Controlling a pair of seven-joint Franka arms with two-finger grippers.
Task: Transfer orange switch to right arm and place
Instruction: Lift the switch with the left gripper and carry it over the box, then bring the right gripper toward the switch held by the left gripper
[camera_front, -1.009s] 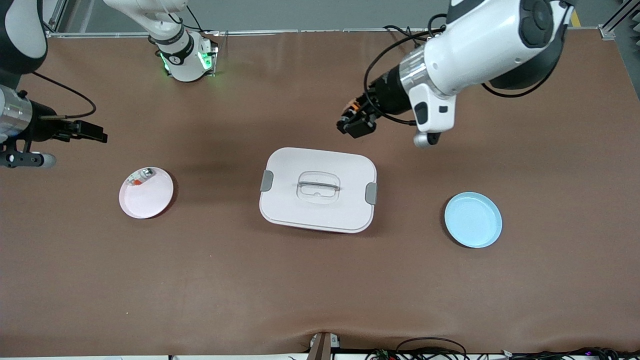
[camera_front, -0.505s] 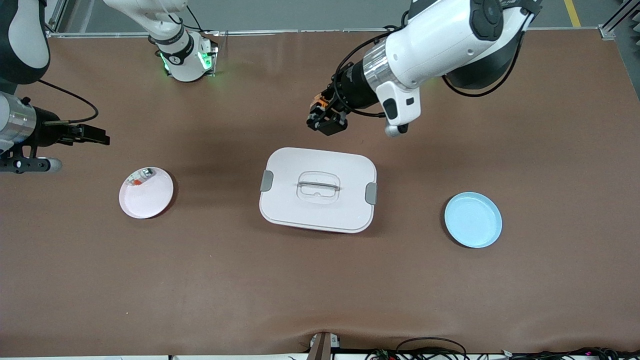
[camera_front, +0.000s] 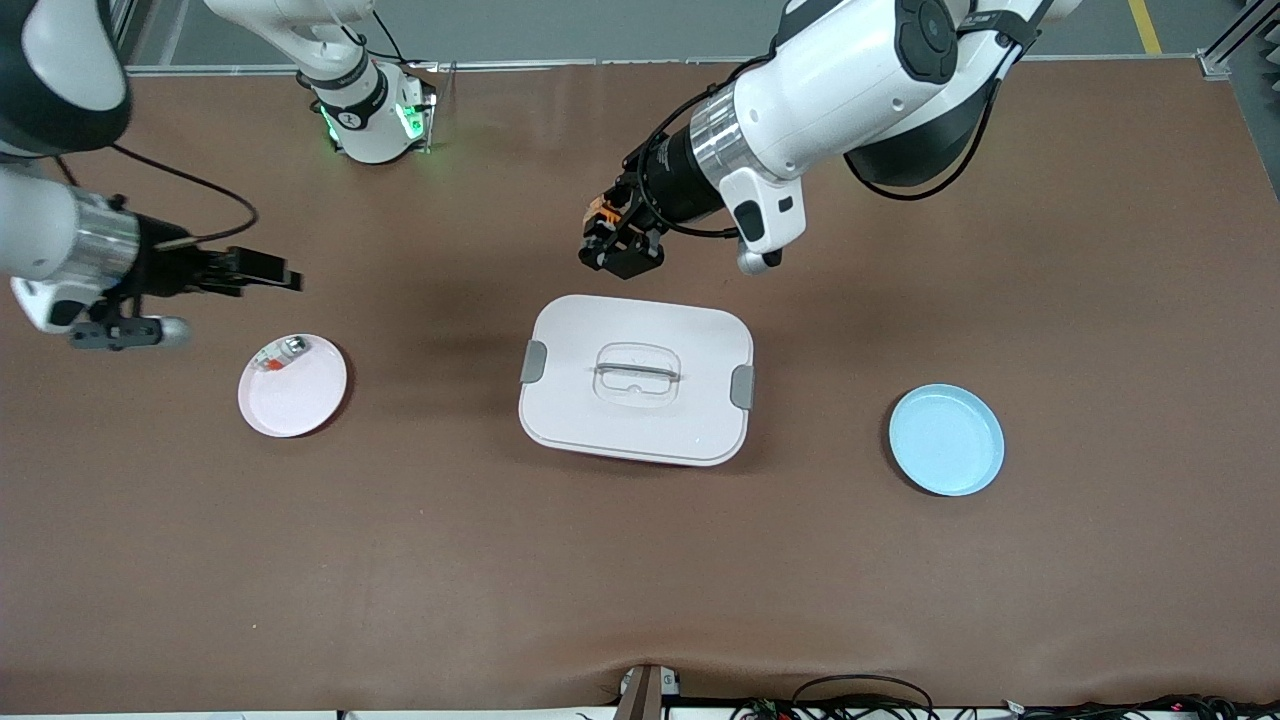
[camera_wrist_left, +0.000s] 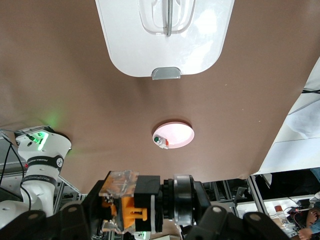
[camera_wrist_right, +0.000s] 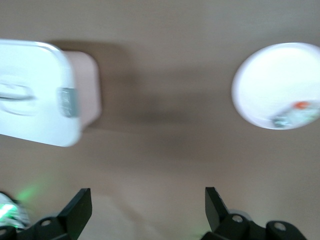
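Carrying the orange switch (camera_front: 604, 207) pinched, your left gripper (camera_front: 612, 243) has travelled toward the spread right gripper (camera_front: 268, 274), also advancing: handover approaches above the table.

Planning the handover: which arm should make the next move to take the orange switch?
Right. Its open pincer hangs empty over the table near the pink plate, while the left pincer already holds the orange switch above the table.

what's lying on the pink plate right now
On the pink plate, close to its rim farthest from the front camera, lies a small silvery-clear piece with a red bit. The rest of the plate is bare. Nothing covers it; the right end effector hangs open nearby, not above it.
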